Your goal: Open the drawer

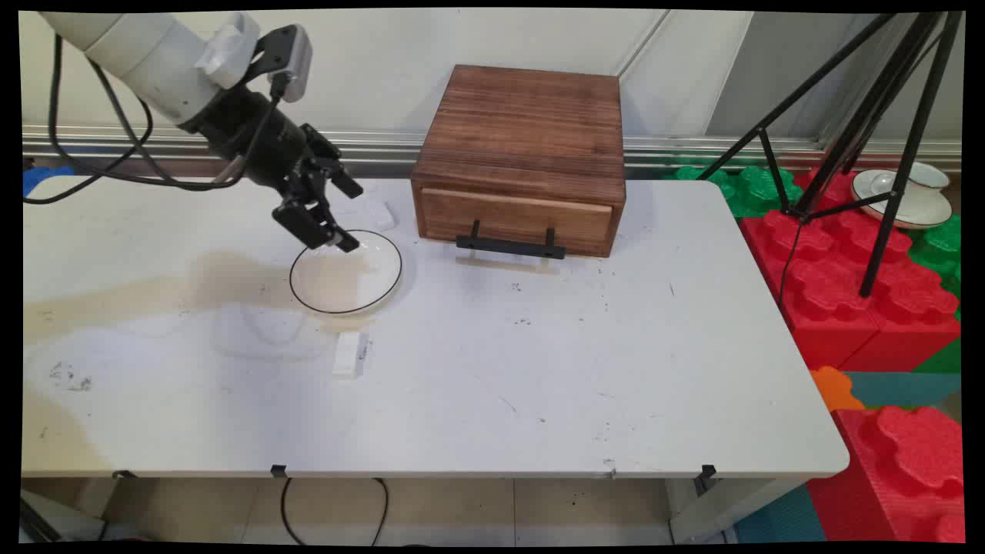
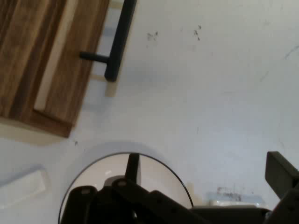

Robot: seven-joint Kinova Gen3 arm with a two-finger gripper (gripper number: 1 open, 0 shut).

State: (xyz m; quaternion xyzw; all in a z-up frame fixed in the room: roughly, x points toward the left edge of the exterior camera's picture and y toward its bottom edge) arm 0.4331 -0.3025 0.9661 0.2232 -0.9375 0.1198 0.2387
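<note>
Seen from the main view: black two-finger gripper (image 1: 338, 219) spread apart and grasping nothing, tilted down over the far-left rim of a round white plate (image 1: 346, 271) with a thin dark edge line, lower fingertip well above that rim, not touching it; smooth, shallow, glossy dish lying flat on the white table (image 1: 492, 369), whose surface is matte, scuffed with small dark specks and stained tan toward the left; small white rectangular block (image 1: 350, 354) just near-side of the plate, apart from it; another small white block (image 1: 379, 213) beyond the plate, close to the gripper; dark-stained wooden drawer box (image 1: 523, 158) with strong horizontal grain standing at the table's far edge, right of the plate, its single drawer closed and fitted with a black bar handle (image 1: 510, 245) on two posts; black tripod legs (image 1: 885, 131) and knobbly red and green foam blocks (image 1: 862, 285) off the table's right end, with a white cup and saucer (image 1: 908, 192) resting there. Shown only by the hand view: one finger (image 2: 133, 167) poised over the plate's (image 2: 159, 179) pale inside, the other (image 2: 280, 172) well off to the side above bare table (image 2: 224, 93), the gap between them wide; the drawer box's (image 2: 42, 56) corner and handle (image 2: 119, 39) slanting across the upper left; one white block (image 2: 23, 186) at the left edge, the other (image 2: 236, 200) low on the right; tripod, foam blocks and cup out of frame here.
</note>
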